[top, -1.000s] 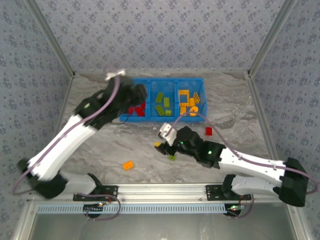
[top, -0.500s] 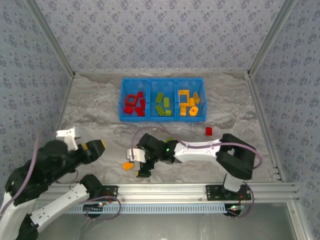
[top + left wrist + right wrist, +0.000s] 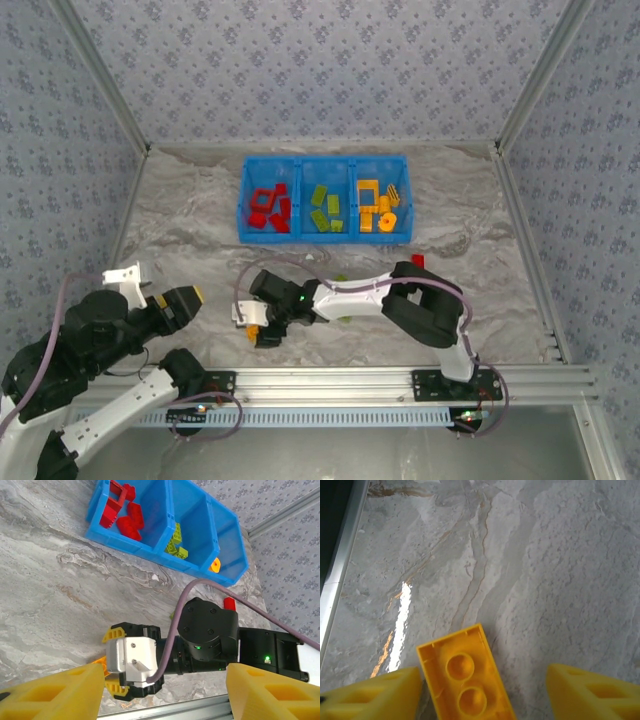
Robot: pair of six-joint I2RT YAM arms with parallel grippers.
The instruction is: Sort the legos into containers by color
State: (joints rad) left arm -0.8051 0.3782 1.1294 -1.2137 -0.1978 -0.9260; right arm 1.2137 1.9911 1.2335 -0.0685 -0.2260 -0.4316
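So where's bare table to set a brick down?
Bare marble: between the blue bin and the left wall, and between the red brick and the right wall. Crowded: near centre, where the right arm stretches to the orange-yellow brick.

Long bright blue plastic bin point(image 3: 297, 238), far middle of grey marbled tabletop point(image 3: 500, 280): red plastic bricks point(image 3: 268, 208) in left compartment, lime green bricks point(image 3: 325, 208) in middle, orange-yellow bricks point(image 3: 378, 208) in right. Small red brick point(image 3: 417, 261) loose near bin's right front corner. Orange-yellow two-stud brick point(image 3: 465, 680) well before bin, between fingers of right gripper point(image 3: 480, 700).
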